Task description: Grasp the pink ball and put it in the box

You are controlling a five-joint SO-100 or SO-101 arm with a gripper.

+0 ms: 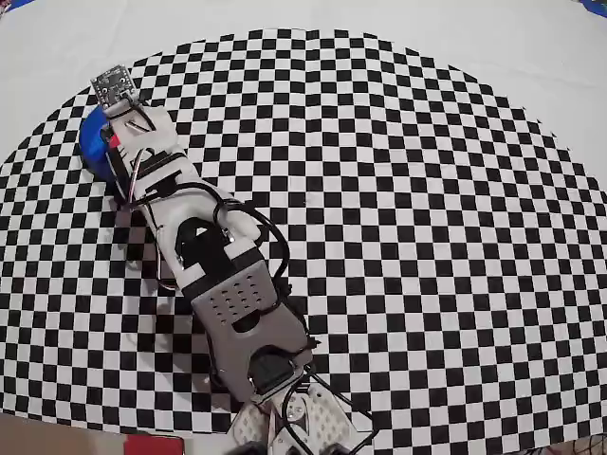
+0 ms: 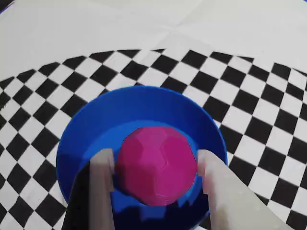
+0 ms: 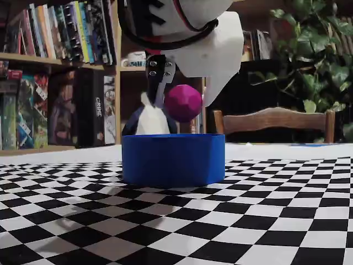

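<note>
Checkered cloth point(image 3: 165, 221) runs up to your box point(image 3: 173, 160); bookshelves point(image 3: 55, 72) stand behind. Your gripper point(image 2: 156, 167) grasps the ball point(image 2: 156, 165) above it.

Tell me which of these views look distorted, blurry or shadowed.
Overhead view: not distorted, the checkered cloth itself has a rounded edge. Wrist view: the tool fingers are soft at close range, the pink ball sharper. Fixed view: the nearest checks blur, with a soft shadow beside the blue box.

"CRIME" on a black box spine point(image 3: 98, 110), bookshelf at left
</note>
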